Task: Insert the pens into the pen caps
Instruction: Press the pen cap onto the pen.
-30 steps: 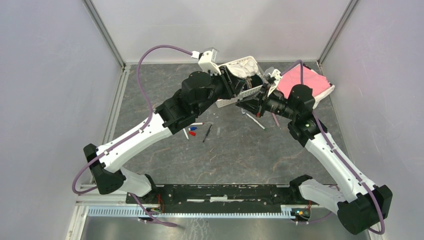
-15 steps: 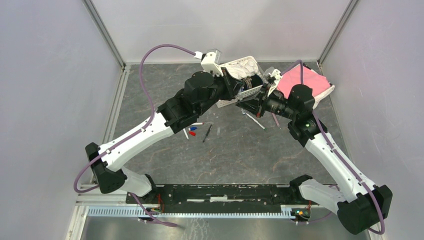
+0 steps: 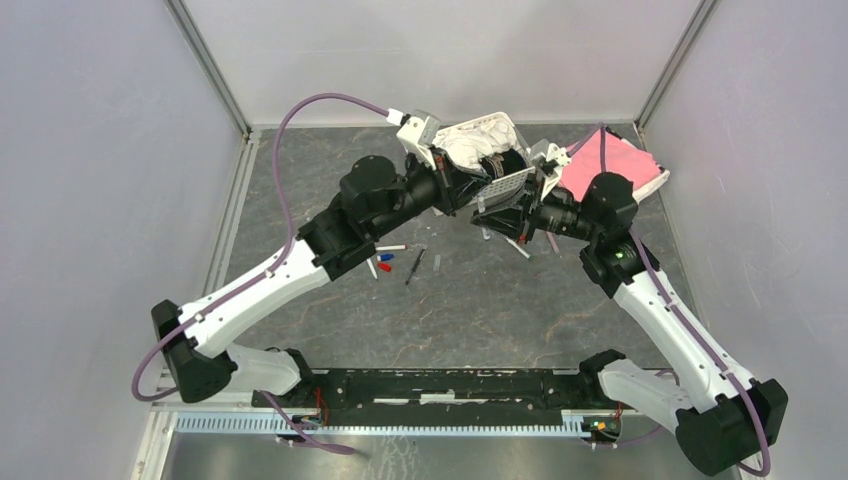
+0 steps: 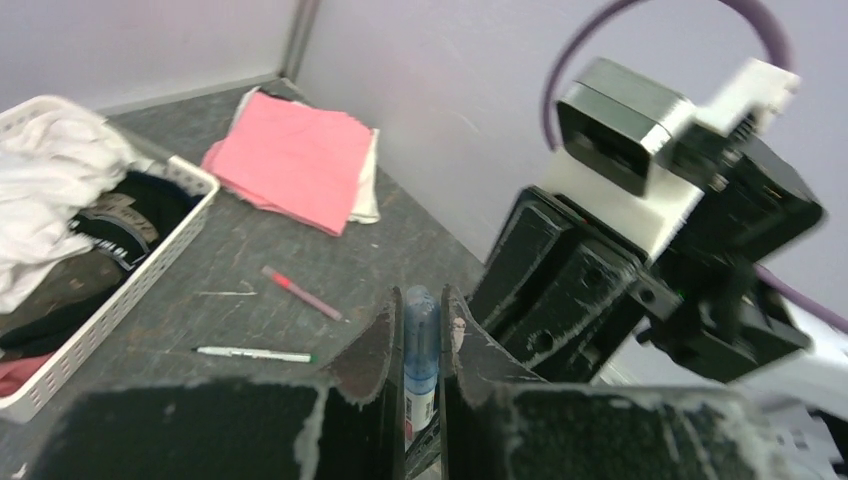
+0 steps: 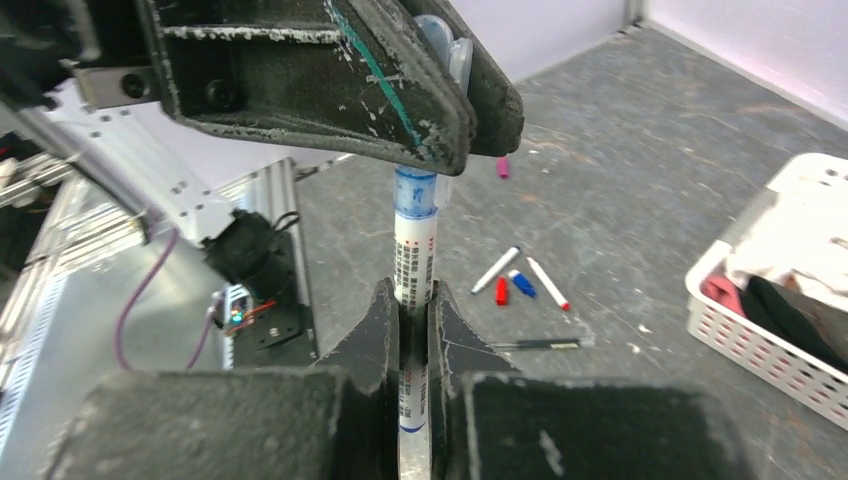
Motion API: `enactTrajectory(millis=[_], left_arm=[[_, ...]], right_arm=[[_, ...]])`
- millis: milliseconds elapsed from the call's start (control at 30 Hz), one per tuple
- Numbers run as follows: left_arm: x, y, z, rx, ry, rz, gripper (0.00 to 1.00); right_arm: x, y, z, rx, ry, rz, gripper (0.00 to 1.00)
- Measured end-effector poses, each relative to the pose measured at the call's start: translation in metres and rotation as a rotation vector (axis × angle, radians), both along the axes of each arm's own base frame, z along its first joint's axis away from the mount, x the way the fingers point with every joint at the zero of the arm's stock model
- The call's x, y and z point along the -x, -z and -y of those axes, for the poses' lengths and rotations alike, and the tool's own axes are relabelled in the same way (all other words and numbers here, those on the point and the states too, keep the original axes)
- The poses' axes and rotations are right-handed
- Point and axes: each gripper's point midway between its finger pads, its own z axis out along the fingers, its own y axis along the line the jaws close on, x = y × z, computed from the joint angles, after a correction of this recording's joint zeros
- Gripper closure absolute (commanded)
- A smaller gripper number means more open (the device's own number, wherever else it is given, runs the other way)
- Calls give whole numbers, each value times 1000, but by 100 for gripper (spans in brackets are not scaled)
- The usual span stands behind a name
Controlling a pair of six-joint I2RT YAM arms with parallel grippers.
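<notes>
Above the table my two grippers meet tip to tip in front of the basket. My right gripper (image 5: 413, 296) is shut on the white barrel of a pen (image 5: 414, 262) that stands upright. A translucent blue pen cap (image 4: 421, 325) sits on that pen's upper end, and my left gripper (image 4: 421, 300) is shut on it. Seen from the top, the left gripper (image 3: 478, 199) and right gripper (image 3: 498, 208) partly hide the held pen. On the table lie a red cap (image 5: 501, 290), a blue cap (image 5: 520, 284), two white pens (image 5: 497, 268), a dark pen (image 5: 535, 344) and a magenta cap (image 5: 503, 168).
A white basket (image 3: 500, 186) full of clothes stands at the back. A pink cloth (image 3: 618, 162) lies at the back right. Beyond the grippers lie a pinkish pen (image 4: 300, 293) and a white pen with a green end (image 4: 255, 353).
My left gripper has turned and shut on the blue cap. The left arm's elbow has drawn back to the left. The right gripper has shifted slightly toward me.
</notes>
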Motion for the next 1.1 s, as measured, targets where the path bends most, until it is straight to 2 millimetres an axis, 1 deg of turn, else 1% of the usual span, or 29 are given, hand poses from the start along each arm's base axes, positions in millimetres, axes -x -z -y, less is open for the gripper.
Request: enactTrajectory(millis=[100, 233, 333, 533, 700, 800, 900, 1000, 1100], left_arm=[[15, -12, -4, 30, 64, 54, 98], [29, -29, -6, 59, 125, 119, 98], [34, -35, -5, 72, 153, 141, 98], [38, -38, -2, 83, 188, 154, 98], [38, -34, 2, 70, 227, 148, 98], [37, -28, 5, 53, 249, 136, 98], [36, -20, 2, 38, 253, 127, 98], [28, -17, -2, 31, 203, 115, 98], [12, -15, -9, 19, 89, 59, 98]], right_arm=[[11, -11, -3, -38, -63, 10, 100], [22, -27, -6, -80, -129, 48, 100], [27, -33, -7, -96, -156, 67, 100], [31, -36, -5, -94, -172, 100, 100], [29, -34, -3, -83, -166, 107, 100], [28, -30, -2, -74, -170, 90, 100], [25, -24, -2, -49, -176, 77, 100], [17, -23, -2, -10, -166, 66, 100], [3, -23, -1, 23, -121, 59, 100]])
